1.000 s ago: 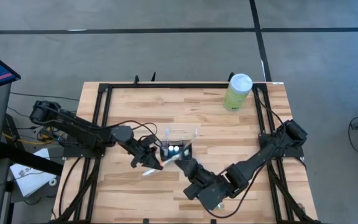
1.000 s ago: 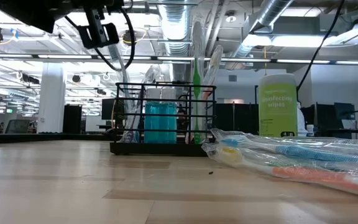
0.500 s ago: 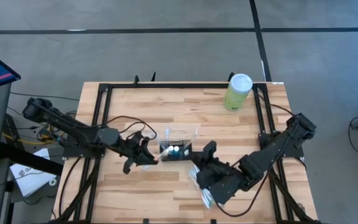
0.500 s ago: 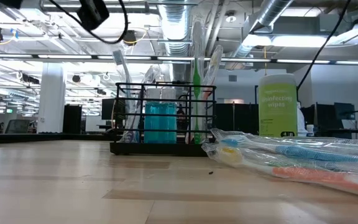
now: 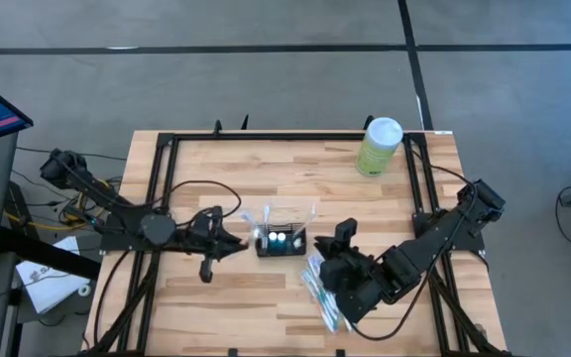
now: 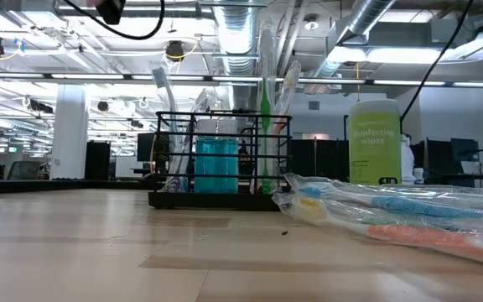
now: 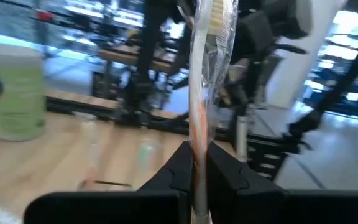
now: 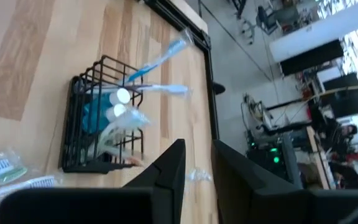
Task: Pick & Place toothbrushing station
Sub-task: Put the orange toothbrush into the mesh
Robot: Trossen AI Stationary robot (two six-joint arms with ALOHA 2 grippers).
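The toothbrushing station (image 5: 281,241), a low black wire holder with blue tubes and several brushes standing in it, sits mid-table and also shows in the low view (image 6: 220,159) and the right wrist view (image 8: 104,118). Just left of it is my left gripper (image 5: 234,241), shut on a toothbrush in clear wrap (image 7: 199,93). On the holder's right, my right gripper (image 5: 343,233) points at it, open with nothing between its fingers (image 8: 197,171). My left gripper (image 7: 194,165) pinches the wrapped toothbrush by its orange handle (image 7: 197,140) between its two fingers. The fingers reach in level from the table's left and lie across the brush. The brush is lifted clear of the table, its bristle head (image 7: 216,18) well beyond the fingers.
A clear pack of several toothbrushes (image 5: 322,293) lies on the table near the right arm, large in the low view (image 6: 392,214). A pale-green wipes canister (image 5: 378,147) stands at the far right. Black frame rails run along the table's edges.
My left gripper has risen, out of the top of the low view, and rolled about its own line, carrying the wrapped toothbrush. My right gripper has drawn back from the holder's near side toward the table's right edge, uncovering the toothbrush pack.
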